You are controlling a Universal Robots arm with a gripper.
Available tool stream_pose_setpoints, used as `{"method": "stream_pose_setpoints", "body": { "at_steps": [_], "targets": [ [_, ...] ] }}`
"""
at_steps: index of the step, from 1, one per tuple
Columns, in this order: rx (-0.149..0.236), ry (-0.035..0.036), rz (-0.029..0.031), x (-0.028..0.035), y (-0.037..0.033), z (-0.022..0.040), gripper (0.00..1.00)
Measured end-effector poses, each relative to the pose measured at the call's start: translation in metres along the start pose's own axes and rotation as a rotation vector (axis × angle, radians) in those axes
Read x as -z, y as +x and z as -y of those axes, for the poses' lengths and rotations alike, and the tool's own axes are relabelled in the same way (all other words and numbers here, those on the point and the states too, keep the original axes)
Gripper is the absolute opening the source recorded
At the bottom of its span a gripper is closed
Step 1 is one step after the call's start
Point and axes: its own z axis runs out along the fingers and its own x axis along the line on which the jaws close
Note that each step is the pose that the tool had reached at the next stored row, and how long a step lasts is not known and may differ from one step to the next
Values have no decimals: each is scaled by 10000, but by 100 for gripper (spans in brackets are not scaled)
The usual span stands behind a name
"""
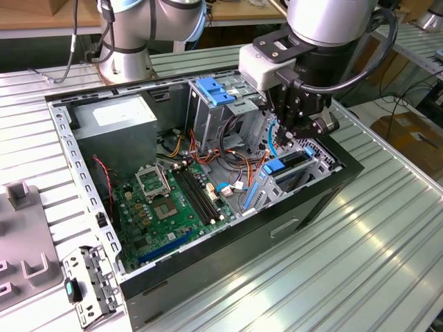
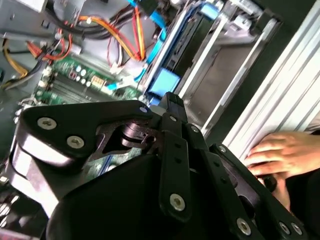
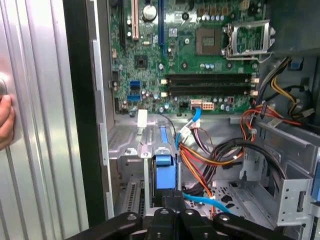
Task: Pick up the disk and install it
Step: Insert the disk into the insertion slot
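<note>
Now the disk stands on its edge in the metal bay of the open computer case, toward the exterior view's right. The hand hangs just above it, pressed together and empty (probably to push the blue frame down).

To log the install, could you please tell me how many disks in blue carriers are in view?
1. The disk sits on edge in the drive cage at the exterior view's right end of the case, below the gripper. Others may be hidden behind the arm.
</note>
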Motion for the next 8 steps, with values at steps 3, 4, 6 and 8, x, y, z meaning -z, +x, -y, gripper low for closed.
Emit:
{"method": "stream_pose_setpoints", "body": {
  "at_steps": [3,4,6,8],
  "targets": [
    [-23,-653,22,-1,0,5,11],
    [-31,-905,29,-2,0,7,11],
    [-45,-1246,35,-7,-1,15,11],
    [-53,-1432,31,-46,0,65,11]
  ]
}}
